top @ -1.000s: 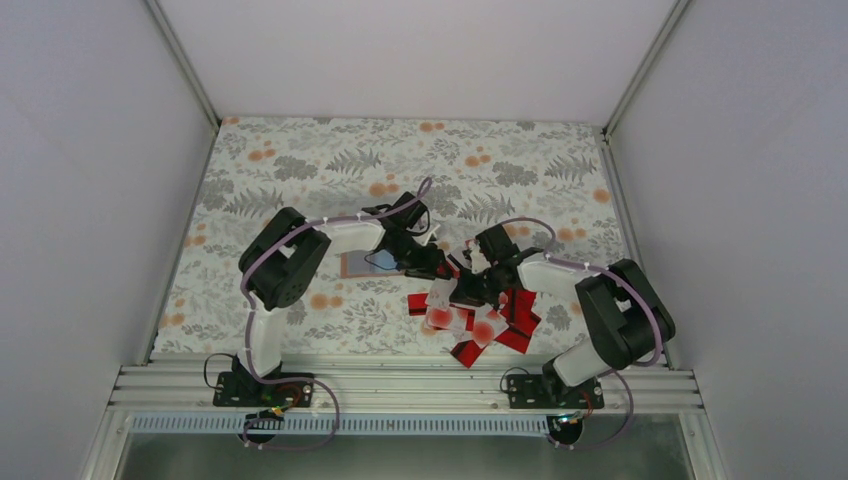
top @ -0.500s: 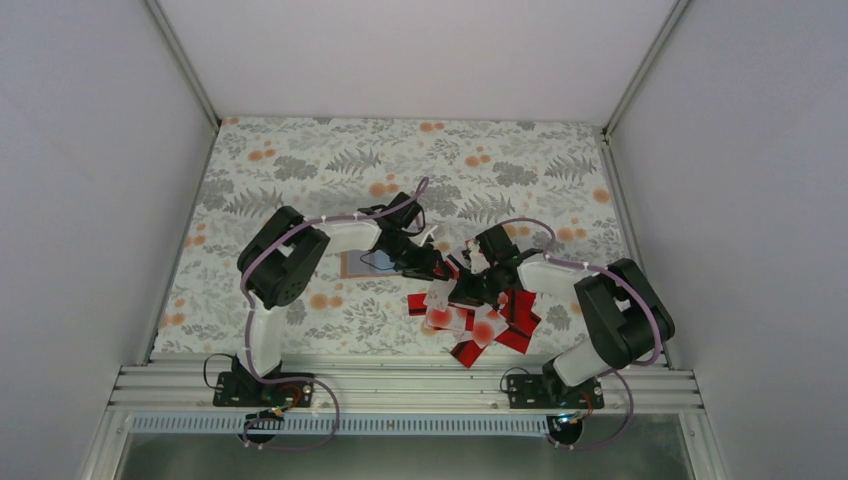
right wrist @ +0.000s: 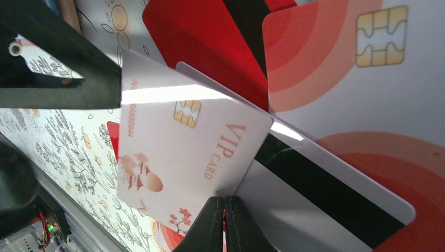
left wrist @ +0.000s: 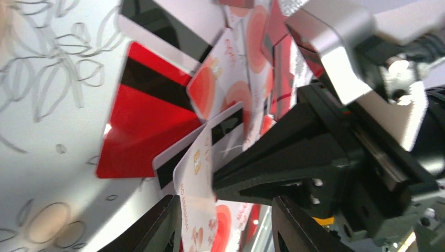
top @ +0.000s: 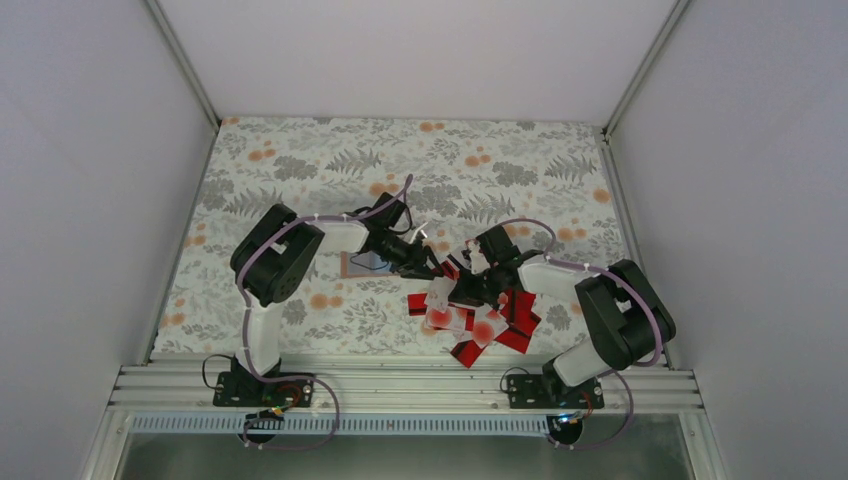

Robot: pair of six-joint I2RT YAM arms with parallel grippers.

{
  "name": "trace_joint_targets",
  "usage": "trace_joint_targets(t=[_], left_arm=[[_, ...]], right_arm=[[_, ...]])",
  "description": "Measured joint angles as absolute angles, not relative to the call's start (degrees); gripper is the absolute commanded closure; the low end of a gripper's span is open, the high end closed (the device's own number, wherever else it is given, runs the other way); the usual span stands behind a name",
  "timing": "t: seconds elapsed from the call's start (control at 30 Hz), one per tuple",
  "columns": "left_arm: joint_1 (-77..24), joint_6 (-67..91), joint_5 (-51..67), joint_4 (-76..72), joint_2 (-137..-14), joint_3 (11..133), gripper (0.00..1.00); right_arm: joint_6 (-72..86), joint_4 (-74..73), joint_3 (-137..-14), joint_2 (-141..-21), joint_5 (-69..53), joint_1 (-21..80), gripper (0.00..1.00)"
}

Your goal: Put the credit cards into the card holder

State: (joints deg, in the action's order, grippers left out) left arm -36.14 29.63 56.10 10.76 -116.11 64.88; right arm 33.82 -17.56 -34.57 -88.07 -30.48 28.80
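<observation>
The right gripper (right wrist: 224, 206) was clamped shut on one edge of a white VIP card (right wrist: 183, 152). It held the card clear of the heap, tipped up on edge, with the chip face turned back toward its own wrist and the far edge pointing at the left gripper (top: 436, 270). That gripper's jaws stood partly open with the lifted card's edge between them. Whether either finger touched the card could not be told, nor could its long axis, which was foreshortened in every view. Beneath the two grippers the other credit cards (top: 485, 325) lay flat in an overlapping heap at the near right of the table (top: 300, 160), pointing every which way. Red ones with black stripes were mixed with white ones bearing red blots. The card holder (top: 352, 266) lay flat a little left of the heap and apart from it, partly hidden under the left arm (top: 330, 235), its visible tan left end running near to far. The table wore a cloth printed with grey ferns and orange blooms. Plain white walls (top: 90, 200) enclosed it, and an aluminium rail (top: 420, 385) ran along the near edge.
</observation>
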Motion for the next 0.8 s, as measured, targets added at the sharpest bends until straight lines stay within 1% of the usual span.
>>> trace_joint_targets(t=[0.33, 0.8], left_arm=[[-36.1, 33.5, 61.4, 3.7, -116.1, 63.8, 0.61], [-35.9, 32.4, 62.2, 3.8, -117.2, 64.3, 0.64]], right_arm=[[32.9, -17.2, -34.6, -88.3, -30.7, 28.8, 0.96], [32.5, -16.9, -35.2, -88.6, -30.9, 28.8, 0.96]])
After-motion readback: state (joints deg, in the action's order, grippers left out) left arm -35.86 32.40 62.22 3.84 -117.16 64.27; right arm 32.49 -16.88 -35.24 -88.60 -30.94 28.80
